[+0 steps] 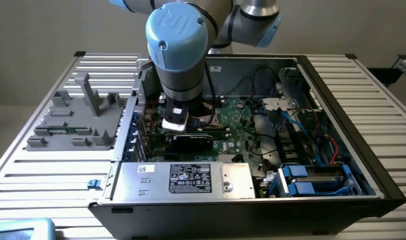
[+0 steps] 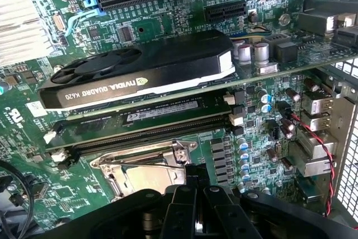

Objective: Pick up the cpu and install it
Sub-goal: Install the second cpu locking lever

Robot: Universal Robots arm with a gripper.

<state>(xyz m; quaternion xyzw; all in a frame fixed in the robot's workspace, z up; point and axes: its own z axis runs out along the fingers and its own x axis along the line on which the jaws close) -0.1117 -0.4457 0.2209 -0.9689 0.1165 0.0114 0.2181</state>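
While the blue-and-silver robot arm (image 1: 179,45) reaches down into the open black computer case (image 1: 383,190), its black gripper (image 2: 196,187) hangs just above the green motherboard (image 2: 168,15). It is at the edge of the dark square socket with the shiny metal frame (image 2: 146,166). The fingers are pressed together, and I see nothing caught between them.

I cannot place the cpu with certainty. Some pale metal shows inside the socket's frame, partly hidden behind the gripper, and it may be the chip's top or only the socket's own plate. On the grey plastic holder (image 1: 76,120), which stands on the slatted table at the exterior view's left of the case, I cannot make out a silver square either.

Beside the socket lies a long green memory module (image 2: 162,110). Beyond that stands the black graphics card with a round fan and a white stripe (image 2: 140,74), so the space around the socket is narrow.

In my judgement, a chip of this kind is light, flat and stiff. Its smooth metal top is likely slippery, and its underside, with the fine contacts, is fragile. The two opposite edges of the thin rim would be the safe place to take it, with the chip kept level and never pressed from above. A tilt or a small slide near the socket could do damage.
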